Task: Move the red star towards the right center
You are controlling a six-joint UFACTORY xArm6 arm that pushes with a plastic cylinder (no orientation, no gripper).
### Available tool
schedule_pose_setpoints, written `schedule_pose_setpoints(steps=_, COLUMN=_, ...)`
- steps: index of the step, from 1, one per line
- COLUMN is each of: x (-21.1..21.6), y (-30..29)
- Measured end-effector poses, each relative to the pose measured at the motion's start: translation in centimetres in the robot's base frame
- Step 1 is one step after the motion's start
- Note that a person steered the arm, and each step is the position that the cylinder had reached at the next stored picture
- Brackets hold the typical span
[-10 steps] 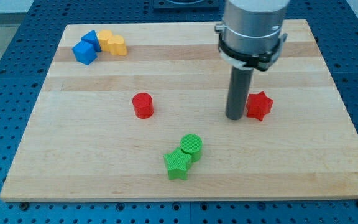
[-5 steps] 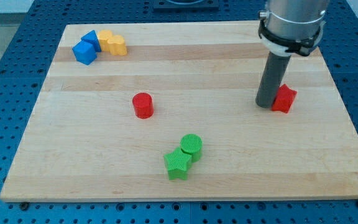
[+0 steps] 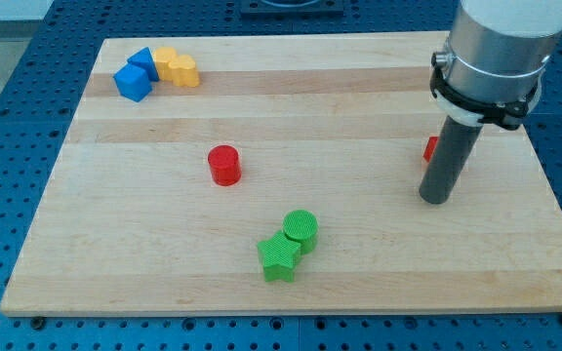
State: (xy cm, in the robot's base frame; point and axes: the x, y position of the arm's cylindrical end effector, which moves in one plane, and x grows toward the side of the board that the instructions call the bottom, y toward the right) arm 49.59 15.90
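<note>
The red star (image 3: 430,149) lies near the view's right side of the wooden board (image 3: 164,273), about mid-height. Only a thin sliver of it shows at the left edge of my rod; the rest is hidden behind the rod. My tip (image 3: 435,199) rests on the board just below the star, toward the view's bottom. The large grey arm body hangs above it at the view's top right.
A red cylinder (image 3: 224,165) stands left of centre. A green cylinder (image 3: 301,229) touches a green star (image 3: 279,257) at bottom centre. Blue blocks (image 3: 136,75) and yellow blocks (image 3: 177,67) cluster at the top left.
The red star has slid right across the board over the earlier frames. My rod moved right with it and now stands in front of the star, its tip lower in the view.
</note>
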Motion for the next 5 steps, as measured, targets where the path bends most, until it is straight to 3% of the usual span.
schedule_pose_setpoints(steps=3, x=-3.6, y=1.3)
schedule_pose_setpoints(steps=5, x=-2.2, y=-1.6)
